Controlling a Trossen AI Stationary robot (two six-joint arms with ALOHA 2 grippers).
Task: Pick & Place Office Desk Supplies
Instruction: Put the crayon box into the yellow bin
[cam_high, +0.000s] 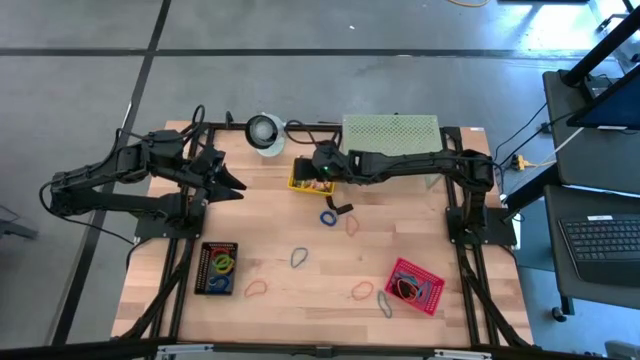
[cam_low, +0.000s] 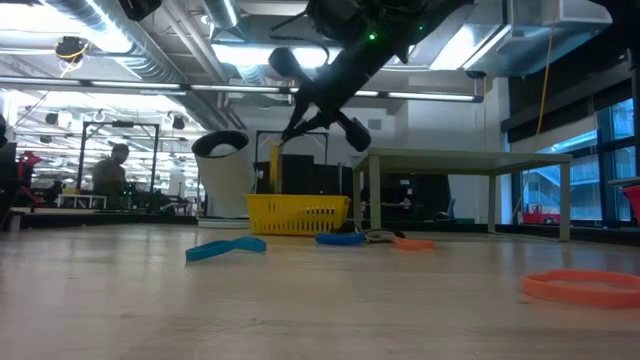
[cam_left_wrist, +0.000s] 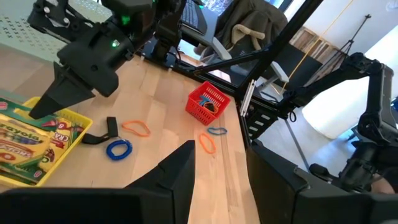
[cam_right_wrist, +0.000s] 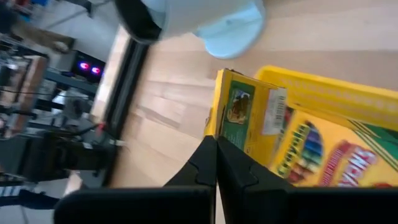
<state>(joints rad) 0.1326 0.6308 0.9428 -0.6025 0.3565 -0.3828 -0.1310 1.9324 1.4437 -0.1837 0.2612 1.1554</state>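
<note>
We see crayon boxes lying in a yellow basket near the table's far edge, one box held upright at its end. The right gripper, fingers closed on that thin box, hangs just above that basket. Rubber bands lie scattered over the pale wooden planks. The left gripper, fingers spread, waits at the left side. Beyond stretches a lit workshop with a person seated far off.
</note>
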